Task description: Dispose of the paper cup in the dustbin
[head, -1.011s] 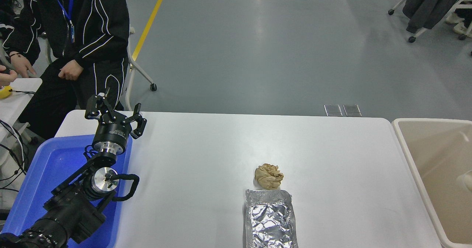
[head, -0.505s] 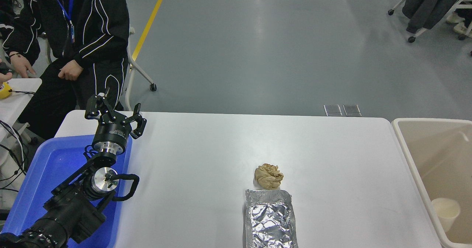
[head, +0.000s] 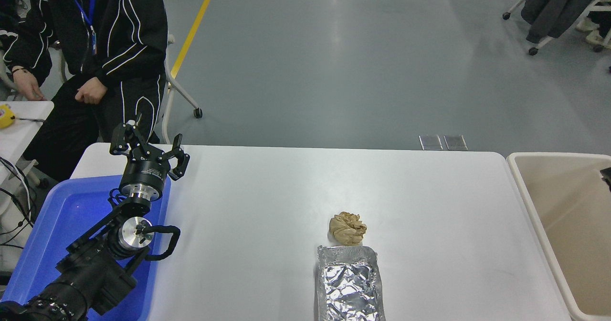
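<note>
White counter (head: 267, 192) on a grey floor; beige dustbin (head: 527, 197) at three o'clock; crumpled brown paper ball (head: 347, 228) touching foil tray (head: 350, 285); left gripper (head: 149, 148), jaws spread, empty, over blue tray (head: 57, 216); right gripper's jaws unseen.

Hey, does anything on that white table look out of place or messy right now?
A crumpled brown paper ball lies loose on the table, touching the far end of a wrinkled foil tray that runs off the near edge. Nothing is spilled.

One dustbin (head: 525, 187), one blue tray (head: 43, 225), one foil tray (head: 351, 285), one paper ball (head: 347, 228), one person (head: 100, 39).
</note>
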Action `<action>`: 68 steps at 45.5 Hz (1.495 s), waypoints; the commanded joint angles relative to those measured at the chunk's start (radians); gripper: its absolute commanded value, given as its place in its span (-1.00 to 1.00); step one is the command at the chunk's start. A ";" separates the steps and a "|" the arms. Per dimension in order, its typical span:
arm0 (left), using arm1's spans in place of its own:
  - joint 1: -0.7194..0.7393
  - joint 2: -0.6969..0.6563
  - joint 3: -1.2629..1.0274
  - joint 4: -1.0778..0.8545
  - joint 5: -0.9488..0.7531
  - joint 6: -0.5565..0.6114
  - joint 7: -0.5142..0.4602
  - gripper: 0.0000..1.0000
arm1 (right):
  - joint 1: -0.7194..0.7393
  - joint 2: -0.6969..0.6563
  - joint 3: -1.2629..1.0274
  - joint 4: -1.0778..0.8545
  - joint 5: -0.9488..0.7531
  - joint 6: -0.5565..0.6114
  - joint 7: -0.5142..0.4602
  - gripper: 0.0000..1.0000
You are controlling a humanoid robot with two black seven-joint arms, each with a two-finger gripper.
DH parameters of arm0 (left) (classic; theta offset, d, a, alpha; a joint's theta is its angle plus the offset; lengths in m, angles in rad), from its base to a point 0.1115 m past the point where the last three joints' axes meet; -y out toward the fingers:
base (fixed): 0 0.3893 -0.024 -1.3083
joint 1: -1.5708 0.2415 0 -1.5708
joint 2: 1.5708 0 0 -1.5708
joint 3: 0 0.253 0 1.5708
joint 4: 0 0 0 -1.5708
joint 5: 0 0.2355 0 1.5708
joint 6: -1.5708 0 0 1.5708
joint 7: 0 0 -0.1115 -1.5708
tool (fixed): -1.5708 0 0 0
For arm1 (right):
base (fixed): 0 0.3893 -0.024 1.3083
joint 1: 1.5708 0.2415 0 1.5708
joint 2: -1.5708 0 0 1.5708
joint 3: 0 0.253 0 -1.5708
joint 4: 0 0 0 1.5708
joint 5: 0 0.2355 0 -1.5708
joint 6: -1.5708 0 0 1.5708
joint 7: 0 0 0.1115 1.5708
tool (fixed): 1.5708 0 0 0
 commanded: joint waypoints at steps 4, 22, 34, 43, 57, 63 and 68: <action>0.000 0.000 0.000 0.000 0.000 0.000 0.000 1.00 | 0.274 -0.068 0.117 0.179 0.001 -0.001 0.000 0.99; 0.000 0.000 0.000 0.000 0.000 0.000 -0.001 1.00 | 0.288 -0.080 0.425 0.467 0.001 -0.030 0.006 0.99; 0.000 0.000 0.000 0.000 0.000 0.000 -0.001 1.00 | 0.161 0.004 0.589 0.569 -0.015 -0.032 0.029 0.99; 0.000 0.000 0.000 0.000 0.000 0.000 0.000 1.00 | 0.093 0.082 0.602 0.590 -0.021 -0.024 0.078 0.99; 0.000 0.000 0.000 0.000 0.000 0.000 -0.001 1.00 | -0.059 0.193 0.603 0.589 -0.036 -0.021 0.161 0.99; 0.000 0.000 0.000 0.000 0.000 0.000 -0.001 1.00 | -0.102 0.213 0.603 0.587 -0.036 -0.021 0.192 0.99; 0.000 0.000 0.000 0.000 0.000 0.000 -0.001 1.00 | -0.136 0.214 0.603 0.586 -0.036 -0.021 0.205 0.99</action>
